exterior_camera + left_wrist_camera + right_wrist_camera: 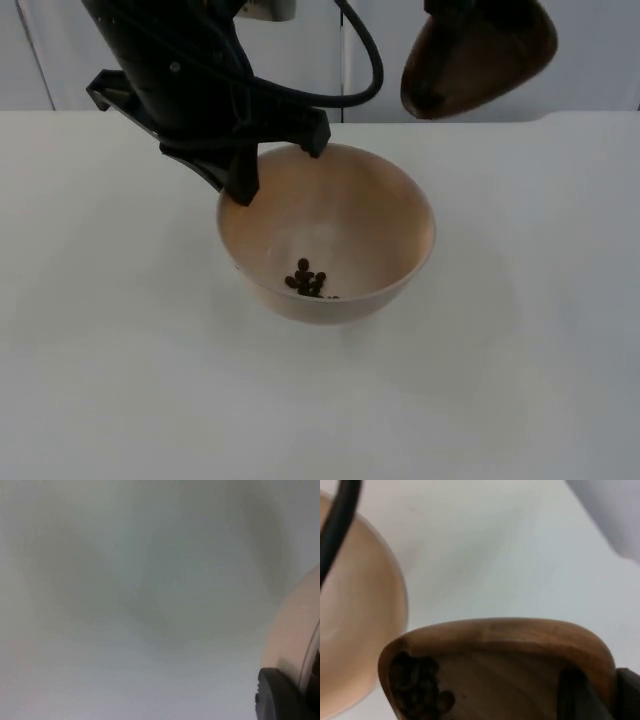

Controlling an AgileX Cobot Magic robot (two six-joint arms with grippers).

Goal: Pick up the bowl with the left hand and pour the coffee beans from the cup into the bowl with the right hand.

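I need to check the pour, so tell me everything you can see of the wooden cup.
The wooden cup is brown, smooth and rounded, looking like turned wood. It hangs tilted in the air beyond the bowl, mouth turned toward it. The right wrist view shows dark coffee beans gathered inside near its rim, and the right gripper's finger inside the cup's mouth.

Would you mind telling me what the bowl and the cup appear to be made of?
The bowl, held at its rim by the left gripper, looks like matte plastic or glazed ceramic: smooth, uniform pale peach, no grain. The cup, in the right gripper, looks like wood: warm brown with streaky grain and a soft sheen.
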